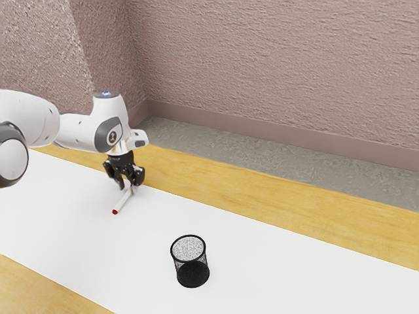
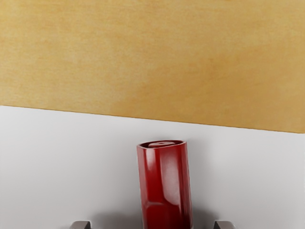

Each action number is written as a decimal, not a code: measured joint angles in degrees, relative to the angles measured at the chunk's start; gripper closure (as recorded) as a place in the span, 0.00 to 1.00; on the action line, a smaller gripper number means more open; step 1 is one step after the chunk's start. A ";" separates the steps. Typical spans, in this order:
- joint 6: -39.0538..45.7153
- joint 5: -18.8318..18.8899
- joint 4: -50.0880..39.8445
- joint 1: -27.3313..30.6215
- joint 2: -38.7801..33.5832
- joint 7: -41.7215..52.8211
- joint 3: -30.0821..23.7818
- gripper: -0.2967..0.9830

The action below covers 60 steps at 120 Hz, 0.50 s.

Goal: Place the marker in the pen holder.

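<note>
In the exterior view, my gripper (image 1: 127,187) is low over the white sheet, at the far end of the marker (image 1: 123,201). The marker lies flat, a white barrel with a dark red tip at its near end. Two fingertips stand apart at the lower edge of the wrist view, and the gripper (image 2: 152,225) is open. Between them is the red cap of the marker (image 2: 167,191), with a gap on each side. The pen holder (image 1: 192,273), a round black mesh cup, stands upright and apart from the marker, nearer the camera.
The white sheet (image 1: 275,261) runs along the wooden table (image 1: 262,188), and bare wood borders it on both sides. Behind the table's far edge are a grey floor and a textured pinkish wall (image 1: 275,72).
</note>
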 joint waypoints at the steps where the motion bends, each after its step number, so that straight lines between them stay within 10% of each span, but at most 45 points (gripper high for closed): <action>1: 0.01 -0.01 0.00 0.01 0.01 0.02 0.00 0.56; 60: 0.50 0.37 0.01 -0.02 -0.01 -0.53 0.01 0.81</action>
